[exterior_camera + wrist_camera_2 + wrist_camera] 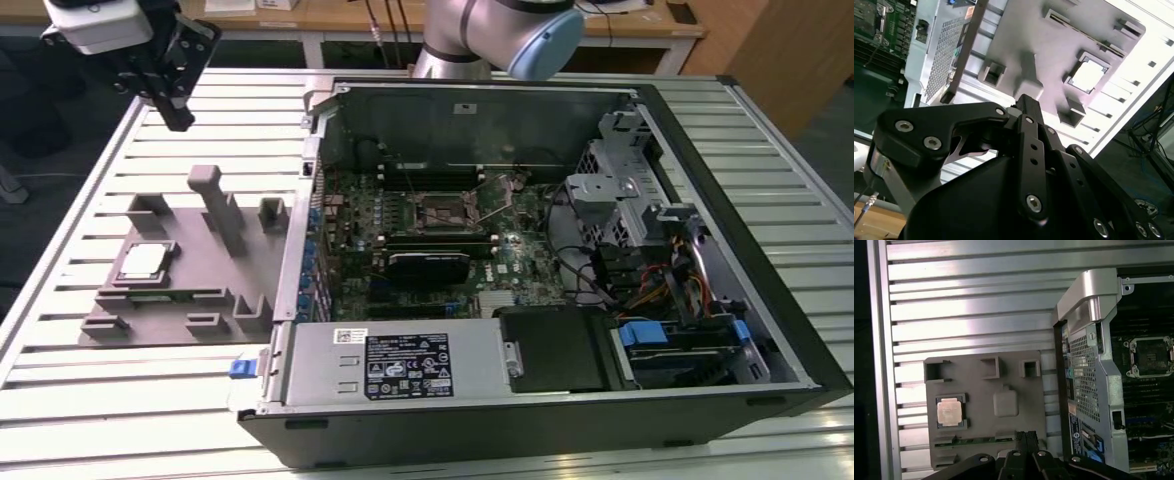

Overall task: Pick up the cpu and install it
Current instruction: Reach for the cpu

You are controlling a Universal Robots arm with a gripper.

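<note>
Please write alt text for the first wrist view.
The cpu lies in a recess of the grey tray on the slatted table; the gripper, shut and empty, hangs above the tray. Beside the tray stands the open computer case.

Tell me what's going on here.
A robot arm's gripper hangs shut and empty above the table, near the tray. The cpu lies in its tray pocket, not yet picked up. The open computer case lies at the exterior view's right of the tray, and its socket looks empty.
</note>
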